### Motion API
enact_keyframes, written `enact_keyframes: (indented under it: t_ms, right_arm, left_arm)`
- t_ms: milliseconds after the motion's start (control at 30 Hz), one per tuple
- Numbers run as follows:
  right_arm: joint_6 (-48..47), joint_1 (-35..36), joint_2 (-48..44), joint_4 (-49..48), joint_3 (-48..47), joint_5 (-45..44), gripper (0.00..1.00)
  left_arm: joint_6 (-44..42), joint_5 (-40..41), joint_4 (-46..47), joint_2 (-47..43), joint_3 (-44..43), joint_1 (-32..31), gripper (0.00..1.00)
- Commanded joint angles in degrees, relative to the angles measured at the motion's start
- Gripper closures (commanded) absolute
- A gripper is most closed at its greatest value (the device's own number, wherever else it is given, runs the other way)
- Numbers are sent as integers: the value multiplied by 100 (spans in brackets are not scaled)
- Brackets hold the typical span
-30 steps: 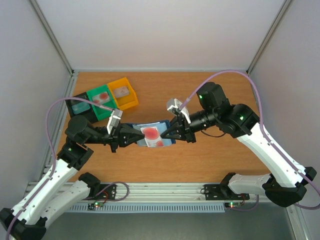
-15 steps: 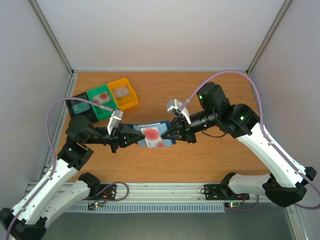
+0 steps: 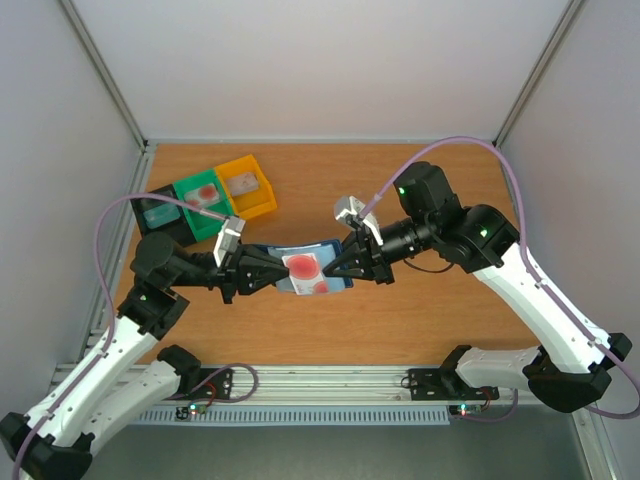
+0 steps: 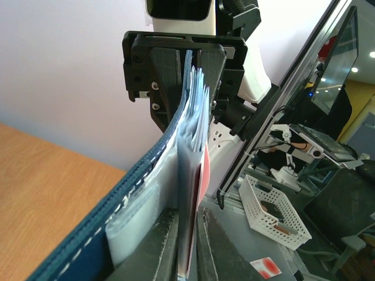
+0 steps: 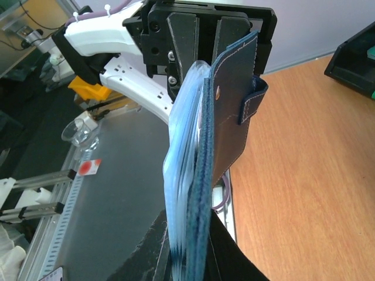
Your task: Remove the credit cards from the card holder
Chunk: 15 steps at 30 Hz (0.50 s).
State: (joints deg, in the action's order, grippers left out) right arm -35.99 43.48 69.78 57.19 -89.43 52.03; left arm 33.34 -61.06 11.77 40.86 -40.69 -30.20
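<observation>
Card holder lengthwise left-to-right, face up, right jaws clamping it, left jaws pinching credit cards

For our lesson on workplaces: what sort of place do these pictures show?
Probably a robotics lab test cell: a left arm and right arm bolted to a metal rail at a wooden table, walled by pale panels, a monitor beyond.

Cards in card holder — bins behind.
</observation>
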Motion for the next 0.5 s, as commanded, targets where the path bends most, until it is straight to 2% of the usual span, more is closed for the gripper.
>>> enact_keyframes:
  t_ms: [0, 67, 467]
  right_arm:
    - [-20, 19, -61, 102, -198, 397, 99]
    - [-46, 18, -67, 137, -198, 367, 99]
    - [-154, 19, -308, 364, -213, 31, 99]
  left_arm:
    - [106, 102, 262, -66, -1, 31, 93]
    - [79, 75, 208, -89, -17, 31, 99]
    - [-195, 24, -322, -197, -141, 75, 100]
